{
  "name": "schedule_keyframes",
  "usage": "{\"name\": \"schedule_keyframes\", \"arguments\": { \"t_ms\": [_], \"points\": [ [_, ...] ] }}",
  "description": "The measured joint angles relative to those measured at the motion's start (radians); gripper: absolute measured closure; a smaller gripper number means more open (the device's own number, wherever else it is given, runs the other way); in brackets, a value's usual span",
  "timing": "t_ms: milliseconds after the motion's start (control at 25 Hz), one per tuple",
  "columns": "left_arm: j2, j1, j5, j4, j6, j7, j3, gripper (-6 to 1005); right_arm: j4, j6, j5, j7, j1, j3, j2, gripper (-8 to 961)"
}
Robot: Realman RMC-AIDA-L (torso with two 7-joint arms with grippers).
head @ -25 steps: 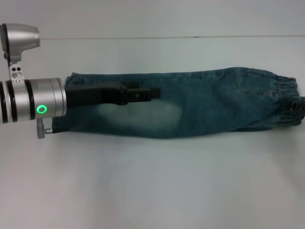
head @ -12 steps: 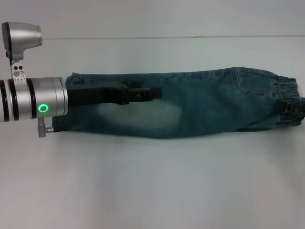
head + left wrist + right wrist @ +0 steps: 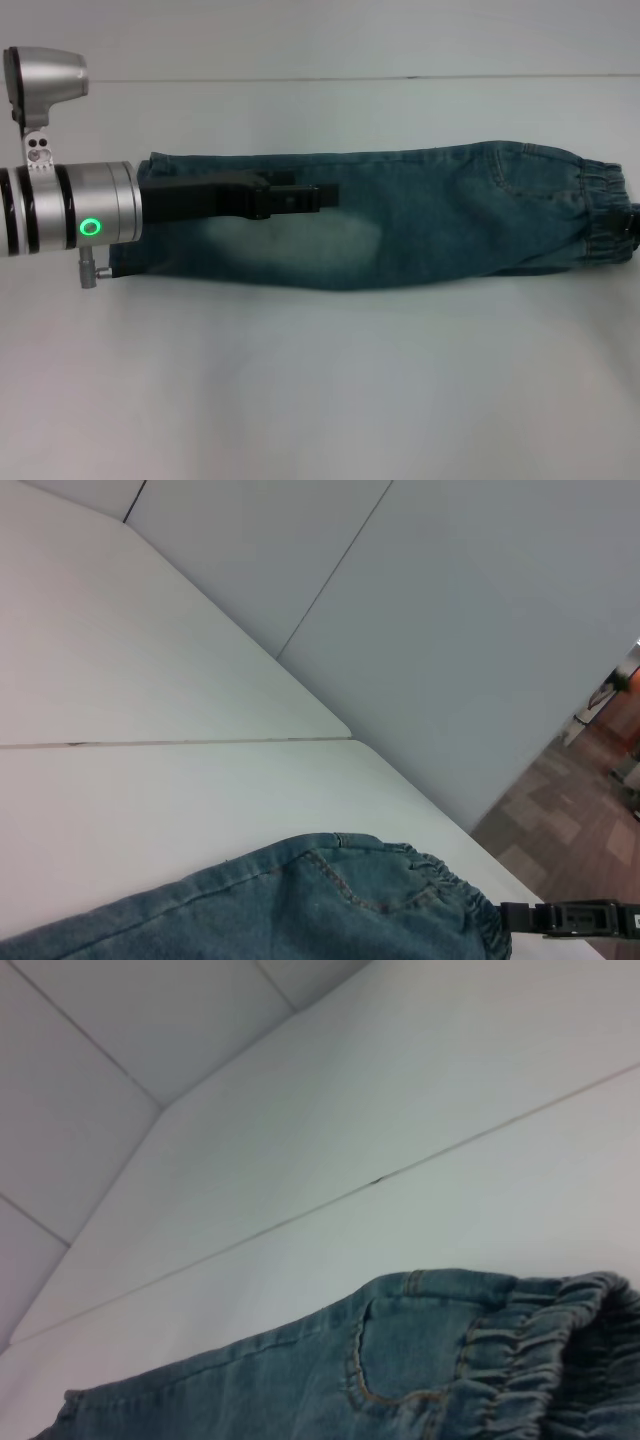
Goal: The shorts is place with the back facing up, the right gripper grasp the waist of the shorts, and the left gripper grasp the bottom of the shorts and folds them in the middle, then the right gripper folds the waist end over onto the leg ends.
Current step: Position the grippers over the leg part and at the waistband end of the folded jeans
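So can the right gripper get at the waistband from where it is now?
Probably yes. The right gripper sits right at the elastic waistband of the shorts, which lie flat on the table with nothing over that end. The left gripper is far off, over the leg end.

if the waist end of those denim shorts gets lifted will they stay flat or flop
Probably flop: the shorts lie limp and already doubled lengthwise on the table, with soft creases. The gathered elastic waistband looks thick, so it should give a firm hold. Denim likely drags rather than slides, and the left end effector over the leg end isn't anchoring it.
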Motion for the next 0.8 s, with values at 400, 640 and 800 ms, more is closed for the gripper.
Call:
{"name": "schedule_keyframes", "arguments": {
  "t_ms": [400, 640, 800],
  "points": [
    [0.0, 0.0, -0.003, -0.002, -0.02, 0.002, 0.02, 51, 0.003, -0.001, 0.002, 0.001, 0.001, 0.009, 0.001, 637],
    [0.0, -0.001, -0.007, -0.002, -0.029, -0.001, 0.037, 52, 0.005, 0.011, -0.003, 0.02, 0.005, 0.009, 0.001, 684],
    [0.0, -0.002, -0.008, -0.002, -0.029, -0.001, 0.037, 51, 0.007, 0.025, -0.004, 0.037, 0.005, 0.002, 0.001, 716]
  ]
}}
